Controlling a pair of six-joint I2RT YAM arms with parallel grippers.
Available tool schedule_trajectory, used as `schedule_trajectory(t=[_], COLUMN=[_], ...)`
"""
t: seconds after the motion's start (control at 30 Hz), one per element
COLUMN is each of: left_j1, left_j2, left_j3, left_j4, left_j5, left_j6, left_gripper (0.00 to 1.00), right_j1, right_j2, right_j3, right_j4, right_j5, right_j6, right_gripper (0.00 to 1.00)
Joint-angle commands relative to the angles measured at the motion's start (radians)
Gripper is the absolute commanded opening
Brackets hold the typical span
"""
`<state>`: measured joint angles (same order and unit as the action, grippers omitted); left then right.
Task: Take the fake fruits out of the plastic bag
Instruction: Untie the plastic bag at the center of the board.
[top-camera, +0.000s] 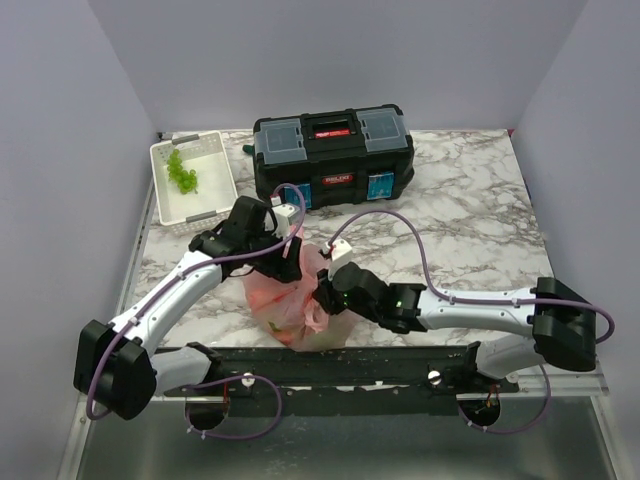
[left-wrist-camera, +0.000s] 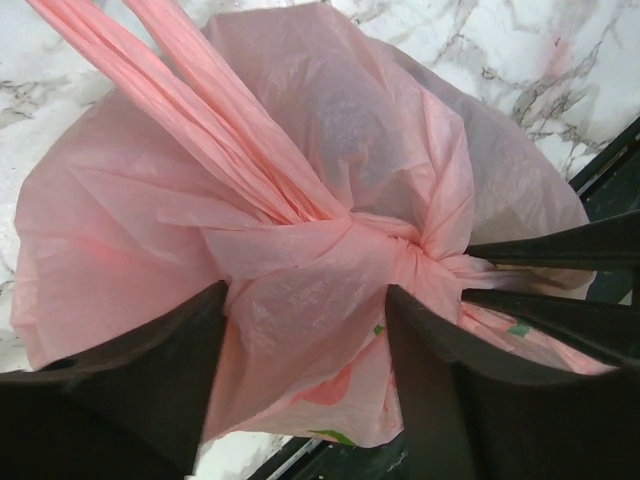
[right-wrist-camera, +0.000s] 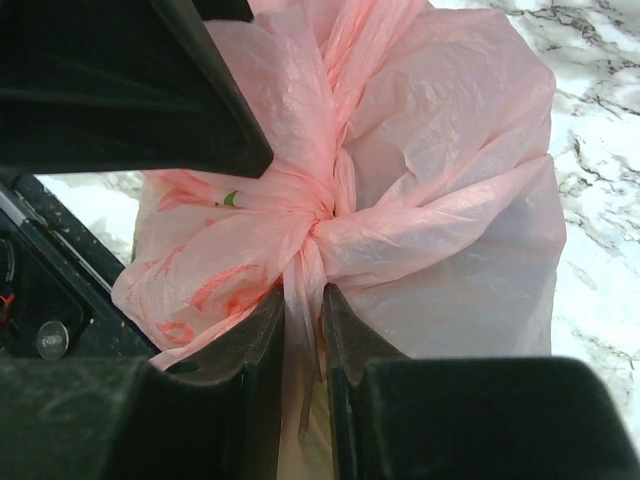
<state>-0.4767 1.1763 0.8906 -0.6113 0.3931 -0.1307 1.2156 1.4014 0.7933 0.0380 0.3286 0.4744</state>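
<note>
The pink plastic bag (top-camera: 285, 300) sits tied shut at the table's near edge, between both arms. Its knot (left-wrist-camera: 400, 245) (right-wrist-camera: 320, 225) is tight, and the loop handles (left-wrist-camera: 180, 90) trail away from it. The fake fruits are hidden inside the bag. My left gripper (top-camera: 288, 252) (left-wrist-camera: 300, 335) is open, its jaws wide on either side of a bulge of bag just beside the knot. My right gripper (top-camera: 322, 293) (right-wrist-camera: 303, 325) is shut on a thin strip of the bag right under the knot. Its fingers (left-wrist-camera: 560, 250) show at the right of the left wrist view.
A black toolbox (top-camera: 333, 155) stands at the back of the marble table (top-camera: 470, 230). A white slotted basket (top-camera: 215, 190) at the back left holds a light green grape bunch (top-camera: 182, 172). A black rail (top-camera: 350, 365) runs along the near edge just in front of the bag.
</note>
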Motion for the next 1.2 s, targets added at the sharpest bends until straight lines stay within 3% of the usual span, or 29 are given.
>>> schedule_trajectory(t=[0.0,0.17,0.3,0.37,0.57,0.77,0.83,0.9,0.93,1.0,1.17], left_j1=[-0.025,-0.029,-0.030,-0.030,-0.027,-0.012,-0.005,-0.003,-0.004,-0.005,-0.035], left_j2=[0.025,0.003,-0.054,-0.085,-0.169,-0.220,-0.230,-0.216,-0.203,-0.172,-0.124], left_j3=[0.037,0.044,0.030,0.023,-0.001,-0.016,-0.026,-0.029,-0.024,-0.015,-0.006], left_j4=[-0.031,-0.031,-0.002,0.017,0.070,0.098,0.117,0.127,0.125,0.120,0.092], left_j5=[0.006,-0.026,-0.052,-0.057,-0.098,-0.134,-0.099,-0.011,0.028,0.059,0.010], left_j6=[0.025,0.027,0.023,0.022,0.011,-0.007,-0.009,-0.001,-0.004,-0.007,0.001], left_gripper=[0.53,0.26,0.14,0.09,0.00,0.00,0.00,0.12,0.26,0.45,0.72], right_j1=[0.003,0.002,0.002,0.003,0.002,0.002,0.002,0.003,0.003,0.003,0.003], right_j2=[-0.037,-0.035,-0.035,-0.039,-0.080,-0.127,-0.140,-0.145,-0.142,-0.135,-0.115], right_j3=[-0.016,-0.024,-0.035,-0.041,-0.071,-0.105,-0.117,-0.124,-0.123,-0.117,-0.110], right_j4=[0.050,0.049,0.034,0.031,0.030,0.026,0.032,0.045,0.049,0.051,0.086], right_j5=[0.051,0.075,0.090,0.094,0.119,0.148,0.149,0.141,0.132,0.117,0.066], right_j6=[0.016,0.024,0.035,0.043,0.064,0.093,0.101,0.105,0.103,0.101,0.081], right_gripper=[0.21,0.23,0.34,0.34,0.23,0.22,0.27,0.31,0.31,0.30,0.24])
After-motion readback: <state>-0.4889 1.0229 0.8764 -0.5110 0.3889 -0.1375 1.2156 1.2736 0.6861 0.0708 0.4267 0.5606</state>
